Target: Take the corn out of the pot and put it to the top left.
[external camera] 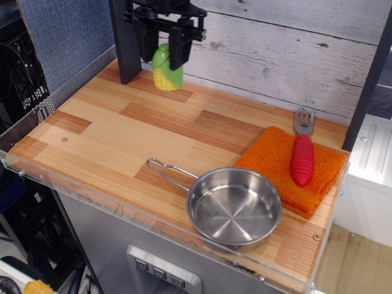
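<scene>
My gripper (pixel 163 58) is at the back left of the table, near the dark post, shut on the corn (pixel 166 70). The corn hangs upright between the black fingers, green husk up and yellow kernels down, a little above the wood. The pot (pixel 234 210), a shiny steel pan with a wire loop handle, stands empty at the front right, far from the gripper.
A dark post (pixel 125 43) stands just left of the gripper. An orange cloth (pixel 269 162) lies at the right with a red-handled fork (pixel 302 158) on it. A clear plastic rim (pixel 92 190) runs along the front edge. A white plank wall (pixel 288 55) is behind.
</scene>
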You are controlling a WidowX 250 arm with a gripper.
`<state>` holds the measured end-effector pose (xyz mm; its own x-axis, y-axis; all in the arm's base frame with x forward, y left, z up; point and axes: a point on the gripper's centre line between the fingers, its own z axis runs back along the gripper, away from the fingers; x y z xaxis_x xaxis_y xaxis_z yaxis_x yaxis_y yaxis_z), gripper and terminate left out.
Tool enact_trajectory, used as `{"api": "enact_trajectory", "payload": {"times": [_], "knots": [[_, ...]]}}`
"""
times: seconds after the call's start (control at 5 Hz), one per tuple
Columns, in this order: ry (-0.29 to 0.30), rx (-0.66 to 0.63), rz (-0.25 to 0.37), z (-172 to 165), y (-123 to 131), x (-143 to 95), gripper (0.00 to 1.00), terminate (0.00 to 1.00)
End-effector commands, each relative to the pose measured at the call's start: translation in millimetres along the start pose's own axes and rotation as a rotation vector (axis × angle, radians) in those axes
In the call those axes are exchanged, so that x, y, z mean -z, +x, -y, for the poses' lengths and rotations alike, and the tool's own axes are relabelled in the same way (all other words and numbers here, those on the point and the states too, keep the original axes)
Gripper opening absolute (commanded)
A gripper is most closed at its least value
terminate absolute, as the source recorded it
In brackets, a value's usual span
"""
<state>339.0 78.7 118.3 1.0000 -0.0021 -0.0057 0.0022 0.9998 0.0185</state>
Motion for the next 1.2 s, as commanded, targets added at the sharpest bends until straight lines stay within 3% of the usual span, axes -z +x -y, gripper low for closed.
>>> {"api": "enact_trajectory", "payload": {"times": [0.0,0.4,0.8,1.0], "knots": [[0.058,-0.020,0.088,-29,-6,11,0.00,0.00],[0.009,-0.041,0.075,-33,-5,41,0.00,0.00],[-0.055,0.021,0.057,1,10,46,0.00,0.00],[-0.063,0.049,0.052,8,10,44,1.00,0.00]]}}
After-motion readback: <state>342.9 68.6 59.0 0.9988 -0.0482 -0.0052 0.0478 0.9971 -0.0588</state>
